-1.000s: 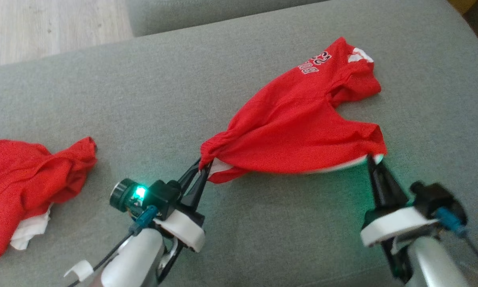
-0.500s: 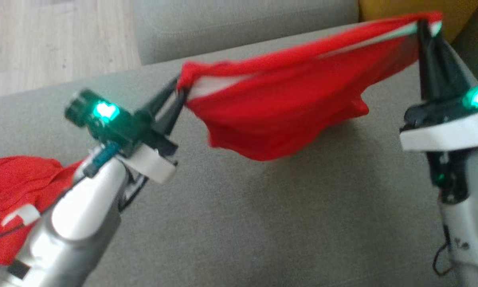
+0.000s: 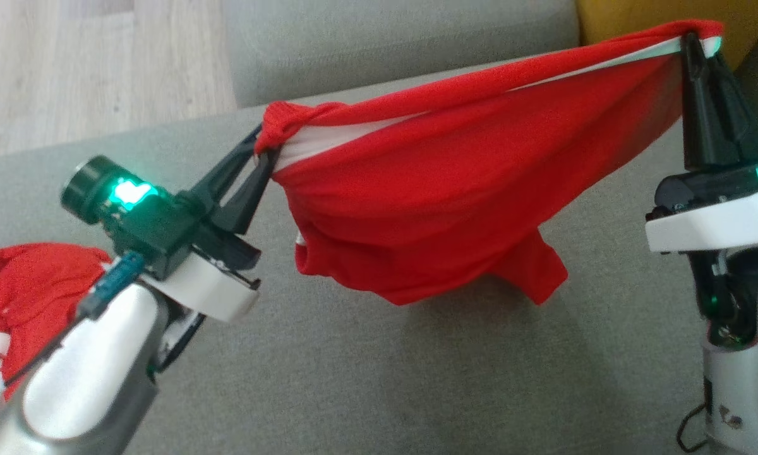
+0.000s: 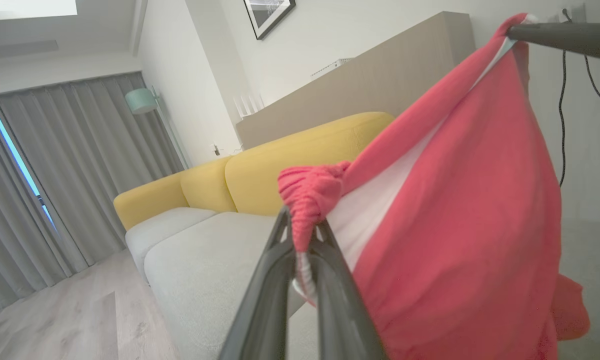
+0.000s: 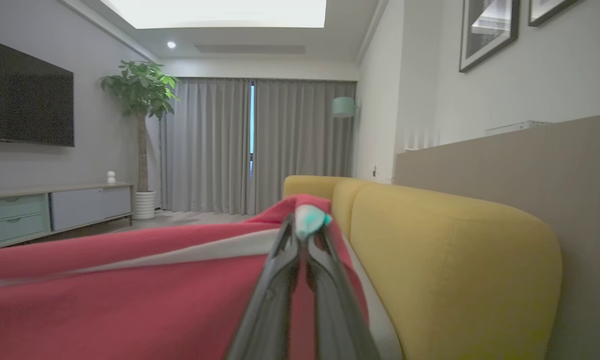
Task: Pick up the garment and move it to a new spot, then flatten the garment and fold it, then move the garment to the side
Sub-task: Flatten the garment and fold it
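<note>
A red garment [image 3: 442, 196] with white trim hangs stretched in the air between my two grippers, above the grey sofa seat [image 3: 379, 373]. My left gripper [image 3: 262, 151] is shut on a bunched red corner of it at the left. My right gripper [image 3: 695, 44] is shut on the opposite corner, high at the upper right. The cloth sags in the middle, its lowest folds close over the cushion. In the left wrist view the left gripper [image 4: 302, 240] pinches the bunched corner of the garment [image 4: 460, 220]. In the right wrist view the right gripper [image 5: 305, 225] pinches the garment [image 5: 130, 295] edge.
A second red garment [image 3: 31, 284] with white parts lies crumpled on the seat at the far left, beside my left forearm. A yellow backrest [image 3: 644, 16] runs behind the seat at the upper right. Wooden floor [image 3: 95, 63] lies beyond the sofa's left edge.
Both grippers have lifted the garment off the seat, where it lay a second ago, and now hold it stretched in the air. The head view has also shifted.
</note>
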